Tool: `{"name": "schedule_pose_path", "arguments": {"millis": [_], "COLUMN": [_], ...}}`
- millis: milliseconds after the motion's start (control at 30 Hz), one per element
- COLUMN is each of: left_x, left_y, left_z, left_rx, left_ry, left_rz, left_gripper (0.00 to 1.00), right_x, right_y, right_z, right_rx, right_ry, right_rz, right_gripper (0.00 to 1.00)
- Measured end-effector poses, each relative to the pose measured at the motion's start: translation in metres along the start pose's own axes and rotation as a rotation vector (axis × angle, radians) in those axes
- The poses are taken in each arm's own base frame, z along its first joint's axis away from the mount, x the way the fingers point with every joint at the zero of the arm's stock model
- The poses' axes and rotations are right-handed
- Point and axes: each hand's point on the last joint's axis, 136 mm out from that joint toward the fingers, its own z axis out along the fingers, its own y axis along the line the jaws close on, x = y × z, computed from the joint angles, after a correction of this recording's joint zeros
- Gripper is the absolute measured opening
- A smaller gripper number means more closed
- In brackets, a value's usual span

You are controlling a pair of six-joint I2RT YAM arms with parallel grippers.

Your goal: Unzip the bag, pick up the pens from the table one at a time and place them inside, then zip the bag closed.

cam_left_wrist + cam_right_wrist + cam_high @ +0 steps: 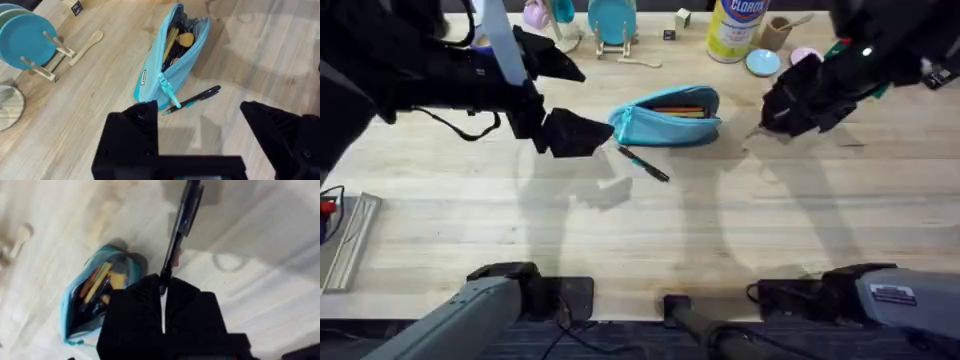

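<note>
I see the bag (668, 116) lying unzipped on the desk (640, 230), with pencils inside. One pen (644, 164) lies on the desk just beside the bag. My left gripper (200, 120) hangs to the left of that pen with its jaws released. My right gripper (162, 292) is up in the air, jaws clenched on the other pen (181, 225).
</note>
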Motion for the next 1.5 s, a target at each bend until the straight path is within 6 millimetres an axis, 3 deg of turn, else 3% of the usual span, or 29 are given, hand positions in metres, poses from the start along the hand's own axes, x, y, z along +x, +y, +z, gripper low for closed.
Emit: {"name": "schedule_pose_path", "arguments": {"millis": [200,400,733,933,1267,1500], "left_x": [0.000,0.000,0.000,0.000,0.000,0.000], "left_y": [0.000,0.000,0.000,0.000,0.000,0.000], "left_z": [0.000,0.000,0.000,0.000,0.000,0.000], "left_rx": [0.000,0.000,0.000,0.000,0.000,0.000], "left_ry": [0.000,0.000,0.000,0.000,0.000,0.000], "left_rz": [0.000,0.000,0.000,0.000,0.000,0.000], "left_gripper": [0.993,0.993,0.993,0.993,0.993,0.993], "right_x": [-0.007,-0.010,0.026,0.035,0.055,0.063], "right_y": [0.016,0.037,0.082,0.093,0.101,0.103], "right_z": [-0.012,-0.014,-0.030,-0.037,-0.049,-0.052], "right_rx": [-0.072,-0.150,-0.464,-0.557,-0.715,-0.748], "right_ry": [-0.044,-0.080,-0.052,-0.099,-0.284,-0.414], "right_rz": [-0.207,-0.535,-1.148,-1.367,-1.995,-2.290], "right_gripper": [0.031,0.031,0.031,0.031,0.031,0.031]}}
